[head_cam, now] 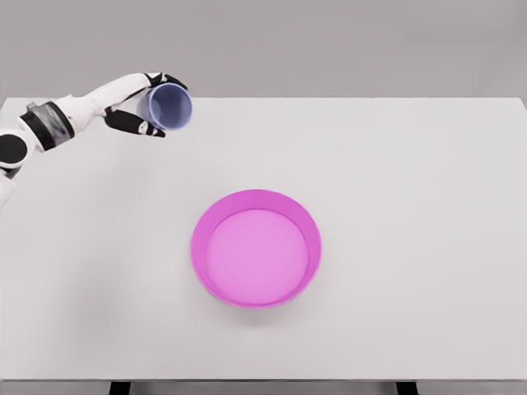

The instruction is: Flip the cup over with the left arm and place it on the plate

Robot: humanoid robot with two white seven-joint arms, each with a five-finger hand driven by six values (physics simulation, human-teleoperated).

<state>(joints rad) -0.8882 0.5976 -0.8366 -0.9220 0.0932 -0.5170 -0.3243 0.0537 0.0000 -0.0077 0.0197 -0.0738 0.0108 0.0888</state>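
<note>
The left hand (148, 111) has the cup (170, 106) wrapped up at the far left corner of the bench (412, 181), fingers curled round its body, one dark-tipped finger jutting out below it. The cup is tipped on its side: its open mouth faces the camera and a little to the right, so the long axis runs roughly along the line of the forearm. Whether it hangs clear of the bench is hard to judge from here. The pink plate (256, 248) sits well apart, nearer the camera and off to the right of the hand, its deep rim up. That's the gap to close, with the cup's mouth to be turned upward on the way, I'd say. The cup's base is hidden behind the hand. The right arm is nowhere in view.
</note>
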